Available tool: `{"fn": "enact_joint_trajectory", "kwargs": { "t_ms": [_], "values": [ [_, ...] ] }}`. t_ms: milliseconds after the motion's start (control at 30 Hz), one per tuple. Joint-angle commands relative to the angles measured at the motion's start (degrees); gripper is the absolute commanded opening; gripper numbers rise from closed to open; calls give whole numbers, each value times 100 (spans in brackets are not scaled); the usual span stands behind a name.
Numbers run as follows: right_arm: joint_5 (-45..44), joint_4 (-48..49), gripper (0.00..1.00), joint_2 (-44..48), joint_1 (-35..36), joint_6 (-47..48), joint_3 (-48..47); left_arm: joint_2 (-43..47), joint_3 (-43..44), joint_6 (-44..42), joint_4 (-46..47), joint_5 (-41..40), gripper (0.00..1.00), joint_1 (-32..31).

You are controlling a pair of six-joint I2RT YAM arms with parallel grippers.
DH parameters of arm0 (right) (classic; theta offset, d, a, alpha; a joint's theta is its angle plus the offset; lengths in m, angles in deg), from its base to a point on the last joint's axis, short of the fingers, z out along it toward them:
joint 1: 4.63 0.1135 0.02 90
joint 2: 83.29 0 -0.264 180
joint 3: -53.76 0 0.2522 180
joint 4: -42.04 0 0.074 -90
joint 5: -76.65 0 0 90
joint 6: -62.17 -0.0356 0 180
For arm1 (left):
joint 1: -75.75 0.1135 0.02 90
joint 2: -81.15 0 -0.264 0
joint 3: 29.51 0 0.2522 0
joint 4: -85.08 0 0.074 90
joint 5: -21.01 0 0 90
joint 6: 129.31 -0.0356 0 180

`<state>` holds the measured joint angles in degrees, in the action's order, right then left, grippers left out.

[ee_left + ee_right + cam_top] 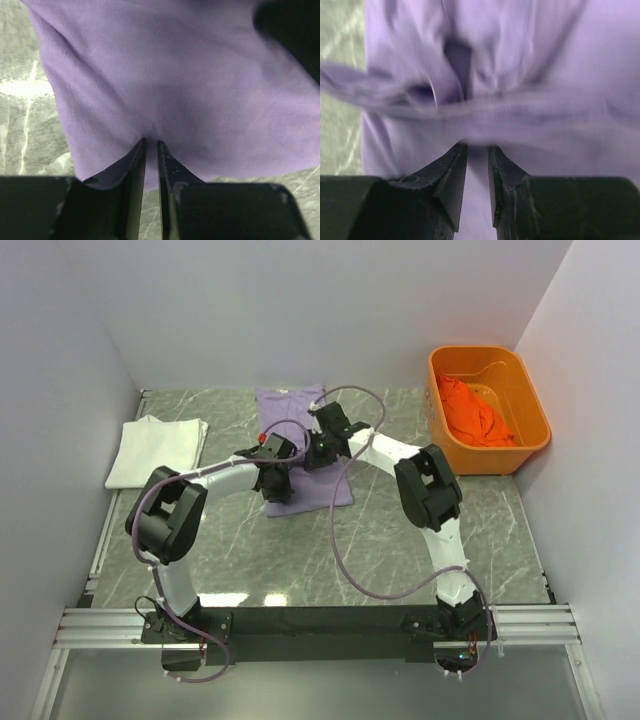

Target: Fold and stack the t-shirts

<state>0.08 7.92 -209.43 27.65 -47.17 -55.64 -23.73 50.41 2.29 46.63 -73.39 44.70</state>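
**Both arms down on the lavender t-shirt, mid-desk**

Starting with the lavender t-shirt (pixel 288 405): lies in the middle of the desk (pixel 300 560) as a narrow folded strip. Runs lengthwise from the near side toward the back wall, with the near end angled a little to the right. Cannot tell which end carries the collar.

Over to the left fingers (pixel 132 165): planted on the strip's near half, almost together, just a sliver between them. Tips nipped onto a pucker of purple cloth, creases drawing in to that spot, the shirt's hem edge just behind them over the marble.

Now the right fingers (pixel 451 170): set further up the strip, just beyond the left pair. Narrowly apart, tips at a rumpled ridge of cloth crossing the view. Too blurred to say whether any cloth is caught between them.

Further out: a white t-shirt (pixel 155 450) folded at the desk's left edge, well apart. An orange t-shirt (pixel 472 412) heaped in the orange tub (pixel 538 420) at the far right.
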Motion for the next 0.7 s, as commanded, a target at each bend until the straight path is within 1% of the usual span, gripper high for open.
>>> {"fn": "enact_joint_trajectory", "kwargs": {
  "t_ms": [0, 133, 267, 300, 400, 433, 467, 500, 567, 600, 667],
  "values": [
    [98, 67, 31, -251, -63, 131, -806, -208, 65, -100, -352, 370, 21, -15],
    [159, -46, 31, -699, -168, -26, -1474, -182, -154, -267, -624, 580, 21, -15],
    [406, -73, 31, -587, -221, -220, -1432, 134, -655, -381, -774, 888, 20, -42],
    [467, -21, 31, -456, -213, -290, -1301, 256, -795, -390, -783, 906, 21, -68],
    [625, 399, 31, 455, -221, -430, -302, 836, -1471, -303, -801, 889, 22, -112],
    [721, 497, 32, 651, -221, -483, -98, 1168, -1578, -267, -792, 889, 23, -112],
    [905, 594, 32, 844, -221, -545, 113, 1328, -1648, -232, -775, 845, 27, -112],
    [994, 699, 32, 1194, -213, -580, 507, 1504, -1684, -136, -766, 784, 30, -112],
    [1152, 989, 33, 1495, -230, -642, 887, 1935, -1641, -21, -748, 670, 34, -103],
    [1240, 1077, 33, 1688, -256, -668, 1106, 2049, -1519, 75, -722, 486, 39, -95],
    [1372, 1122, 34, 1769, -318, -703, 1240, 2296, -1395, 172, -573, 458, 42, -7]
  ]
}}
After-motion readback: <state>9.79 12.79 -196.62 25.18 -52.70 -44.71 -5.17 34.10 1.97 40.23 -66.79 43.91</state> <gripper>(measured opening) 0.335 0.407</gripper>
